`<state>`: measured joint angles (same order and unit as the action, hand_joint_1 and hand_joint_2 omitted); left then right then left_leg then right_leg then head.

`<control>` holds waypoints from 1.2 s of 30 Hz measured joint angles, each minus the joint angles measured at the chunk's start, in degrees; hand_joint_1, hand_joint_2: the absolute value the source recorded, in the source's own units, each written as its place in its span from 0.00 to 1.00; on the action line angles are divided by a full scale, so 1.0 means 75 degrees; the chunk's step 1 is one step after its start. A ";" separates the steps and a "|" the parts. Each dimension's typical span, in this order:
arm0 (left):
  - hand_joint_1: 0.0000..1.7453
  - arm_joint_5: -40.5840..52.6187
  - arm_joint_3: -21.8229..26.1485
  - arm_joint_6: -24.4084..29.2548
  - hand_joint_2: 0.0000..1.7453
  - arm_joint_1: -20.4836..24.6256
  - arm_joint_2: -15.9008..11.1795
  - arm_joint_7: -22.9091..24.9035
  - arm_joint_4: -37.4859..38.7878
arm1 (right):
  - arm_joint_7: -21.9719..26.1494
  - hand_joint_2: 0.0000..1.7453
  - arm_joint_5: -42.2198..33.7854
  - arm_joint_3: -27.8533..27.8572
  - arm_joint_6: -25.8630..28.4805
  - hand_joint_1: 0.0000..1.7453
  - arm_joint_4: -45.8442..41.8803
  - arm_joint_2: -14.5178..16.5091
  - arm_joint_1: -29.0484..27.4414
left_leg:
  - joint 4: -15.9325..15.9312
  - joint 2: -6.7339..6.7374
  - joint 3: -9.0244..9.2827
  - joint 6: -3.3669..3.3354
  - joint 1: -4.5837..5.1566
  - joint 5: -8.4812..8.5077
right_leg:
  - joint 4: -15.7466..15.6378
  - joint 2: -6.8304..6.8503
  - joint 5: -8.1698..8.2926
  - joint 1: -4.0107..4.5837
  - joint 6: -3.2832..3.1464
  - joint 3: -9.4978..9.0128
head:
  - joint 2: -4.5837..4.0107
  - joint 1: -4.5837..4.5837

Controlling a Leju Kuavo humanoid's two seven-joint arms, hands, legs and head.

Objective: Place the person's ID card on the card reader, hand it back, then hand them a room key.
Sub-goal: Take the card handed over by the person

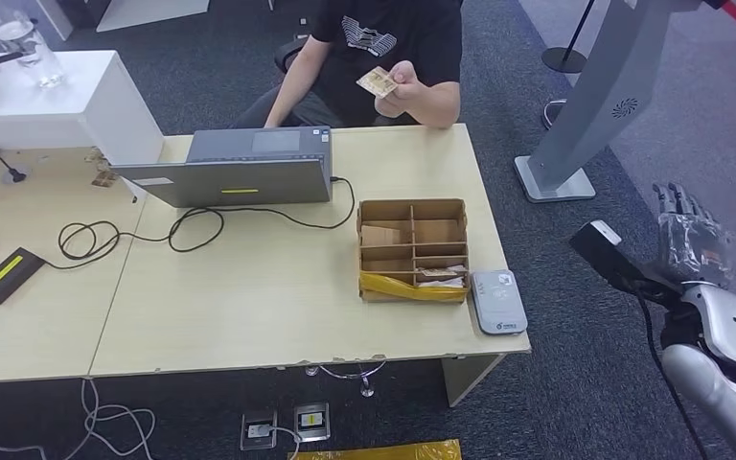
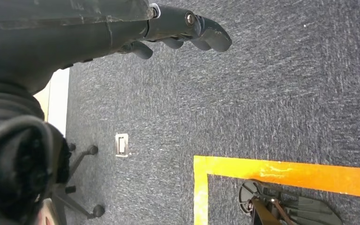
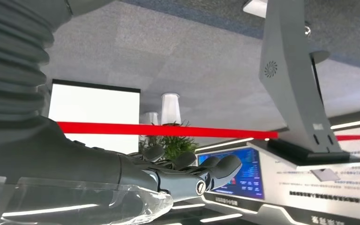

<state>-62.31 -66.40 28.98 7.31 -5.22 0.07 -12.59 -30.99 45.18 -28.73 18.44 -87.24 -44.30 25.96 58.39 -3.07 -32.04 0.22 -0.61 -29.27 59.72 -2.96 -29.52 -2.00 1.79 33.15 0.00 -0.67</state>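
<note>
The small tan ID card (image 1: 377,83) is pinched in the person's raised hand (image 1: 408,80), held out over the far edge of the pale wooden desk (image 1: 249,287), so nothing has reached the flat grey-white card reader (image 1: 496,300) at the desk's near right corner yet. My right hand (image 1: 690,235) is up beside the desk, off its right side and well apart from the card, fingers (image 1: 676,203) spread and pointing ahead, holding nothing. From there the card lies forward and to my left, across the reader and the brown cardboard compartment box (image 1: 412,249). Its long side seems to run roughly along the desk's far edge, tilted a little, though it is small and I cannot be sure. My left hand (image 2: 178,30) hangs over the dark carpet, fingers loosely curled and apart, empty. I judge the right hand the nearer one, so the reach should go forward and leftward, over the reader
</note>
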 joint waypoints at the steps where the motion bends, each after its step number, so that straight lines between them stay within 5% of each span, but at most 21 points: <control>1: 0.00 0.0023 -0.0001 -0.0013 0.00 0.0001 0.0000 0.0000 0.0000 | 0.0007 1.00 0.0000 -0.0085 -0.0035 0.00 0.0004 0.0001 0.0026 | 0.0000 0.0001 0.0000 0.0000 0.0000 0.0000 | 0.0000 0.0000 0.0000 0.0000 0.0000 0.0000 | 0.0000 0.0001; 36: 0.00 0.0230 -0.0380 -0.0087 0.00 0.0014 0.0000 0.0003 0.0000 | 0.0710 1.00 0.0351 -0.1687 0.0050 0.00 0.0454 0.0829 0.1230 | 0.0000 -0.0001 -0.0001 0.0001 -0.0004 0.0000 | 0.0001 0.0000 0.0000 0.0003 0.0000 -0.0001 | 0.0000 -0.0001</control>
<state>-60.59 -69.25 28.33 7.42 -5.22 0.09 -12.59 -25.67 47.81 -41.38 18.81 -83.84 -38.09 35.18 58.39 -3.07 -32.05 0.23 -0.64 -29.26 59.73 -2.96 -29.52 -1.98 1.79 33.14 0.00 -0.68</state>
